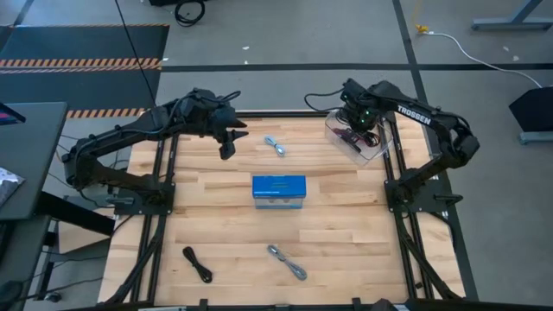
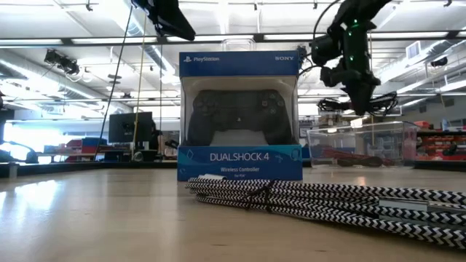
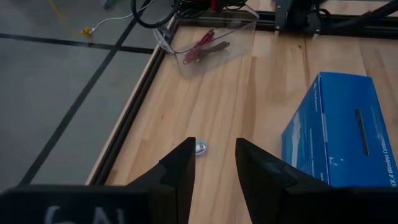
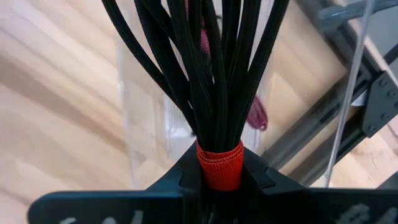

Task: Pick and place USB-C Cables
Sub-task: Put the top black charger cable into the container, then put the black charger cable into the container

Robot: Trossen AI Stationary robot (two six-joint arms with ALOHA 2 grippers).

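My right gripper (image 4: 219, 177) pinches a black cable bundle (image 4: 205, 74) at its red strap, above the clear bin (image 1: 378, 149) at the table's far right corner; the strands run lengthwise straight out from my fingers. A red cable (image 3: 202, 50) lies in the bin. My left gripper (image 3: 212, 165) hovers with fingers spread, left of the pale cable (image 1: 276, 145), which lies diagonally. Near the front edge, a silver-grey cable (image 1: 288, 262) and another black cable (image 1: 198, 264) also lie diagonally, in front of the blue box (image 1: 278, 191).

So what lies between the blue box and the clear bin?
Only bare wood: in the high view, nothing sits between the blue box and the clear bin.
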